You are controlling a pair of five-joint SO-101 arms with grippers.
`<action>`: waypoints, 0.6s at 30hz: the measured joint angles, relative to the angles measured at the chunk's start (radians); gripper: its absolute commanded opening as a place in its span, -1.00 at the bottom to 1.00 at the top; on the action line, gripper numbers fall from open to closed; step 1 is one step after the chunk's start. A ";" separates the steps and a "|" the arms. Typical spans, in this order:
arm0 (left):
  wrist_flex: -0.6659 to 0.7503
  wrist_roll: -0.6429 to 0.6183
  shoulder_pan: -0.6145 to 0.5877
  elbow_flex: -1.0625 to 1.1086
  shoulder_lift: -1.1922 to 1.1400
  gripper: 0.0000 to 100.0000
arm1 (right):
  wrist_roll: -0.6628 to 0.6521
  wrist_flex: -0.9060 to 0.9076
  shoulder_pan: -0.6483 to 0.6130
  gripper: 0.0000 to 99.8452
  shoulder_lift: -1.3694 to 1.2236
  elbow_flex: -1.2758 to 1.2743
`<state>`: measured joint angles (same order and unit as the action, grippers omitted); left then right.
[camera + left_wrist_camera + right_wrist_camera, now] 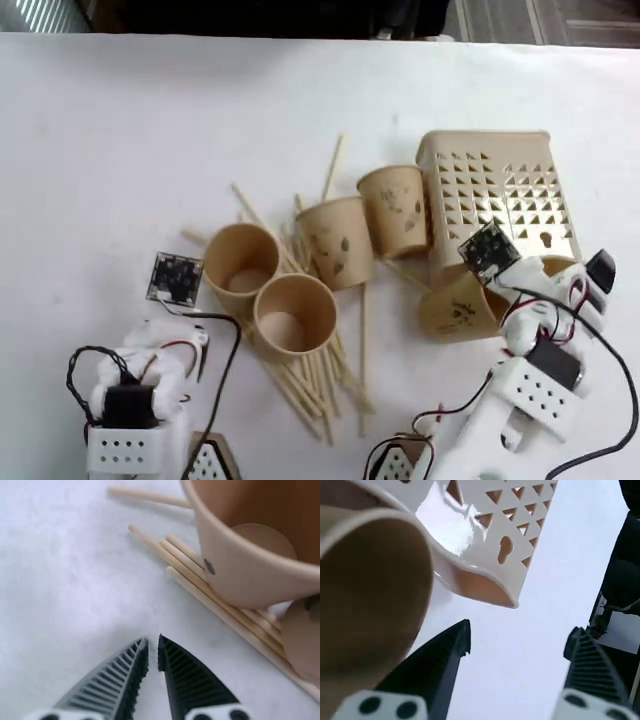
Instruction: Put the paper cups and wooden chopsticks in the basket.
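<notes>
Right end effector [520,630] spread wide, empty. One paper cup [370,580] on its side just outside one finger, at the tipped basket [485,540] mouth. Step judged: cup loading. Next: straddle cup, grip, feed inside. Left end effector [152,645] narrow, empty, near chopsticks [215,600] on desk [75,580].

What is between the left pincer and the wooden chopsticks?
Nothing but bare white table. The left wrist view shows that empty stretch between the left pincer and the chopsticks.
</notes>
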<state>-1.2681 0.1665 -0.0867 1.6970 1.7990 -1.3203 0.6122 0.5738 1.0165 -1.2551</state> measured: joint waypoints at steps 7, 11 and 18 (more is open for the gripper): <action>0.000 0.000 0.000 0.000 0.000 -0.89 | 0.000 -0.109 -0.034 -0.40 0.000 -0.078; 0.000 0.002 0.000 0.000 0.000 -0.89 | 0.060 -0.110 -0.087 -0.47 0.000 -0.084; 0.000 0.002 0.000 0.000 0.000 -0.89 | 0.135 -0.144 -0.155 -0.49 -0.003 -0.084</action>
<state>-1.2681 0.1680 -0.0867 1.6970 1.7990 -1.1853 0.4680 0.4189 1.0134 -1.3395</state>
